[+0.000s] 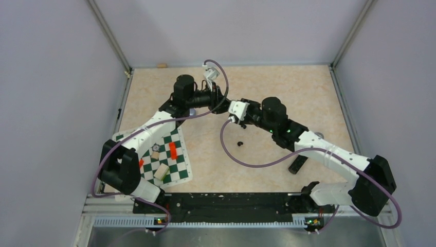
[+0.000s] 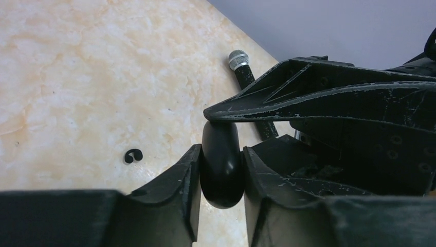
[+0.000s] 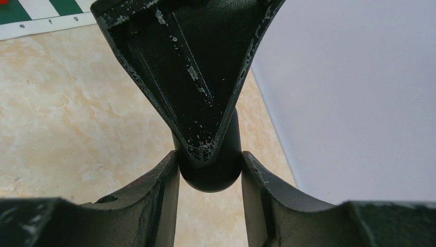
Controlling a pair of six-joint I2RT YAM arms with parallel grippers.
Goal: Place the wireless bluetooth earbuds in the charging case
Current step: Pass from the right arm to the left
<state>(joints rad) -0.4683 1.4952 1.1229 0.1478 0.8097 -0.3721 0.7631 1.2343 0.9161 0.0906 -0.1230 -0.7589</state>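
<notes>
- Desk [image 1: 288, 87]: marbled top, walled on three sides. Both arms meet over its middle, well apart from every wall and edge.
- Mat [image 1: 177, 167]: chequered sheet at the near left, carrying small pieces. It lies well apart from the work point.
- Mic [image 2: 252, 92]: black cylinder with a silver head, lying on the desk at the near right, apart from both pincers.
- Left pincer [image 2: 221, 149]: pressed against the flanks of the case.
- Right pincer [image 3: 210, 154]: clamped on the same case from the opposite side, its fingertips at the other end.
- Case [image 2: 221, 175]: smooth oval pebble, reading dark in both wrist views. It is held between the two pincers and appears to be clear of the desk. No open lid shows.
- Black earbud [image 2: 133, 155]: small C-shaped piece lying on bare desk near the meeting point.
- Earbuds: small black pieces lying on the desk near the meeting point.
- Step, as judged: a two-handed hold on the shut case, preparatory to opening it.
- Next move, as judged: one pincer steadies the body while the other works the lid at the seam. The smooth shell may slip.
- Room: bare desk lies on all sides. The main constraint is the two pincers crowding each other.
</notes>
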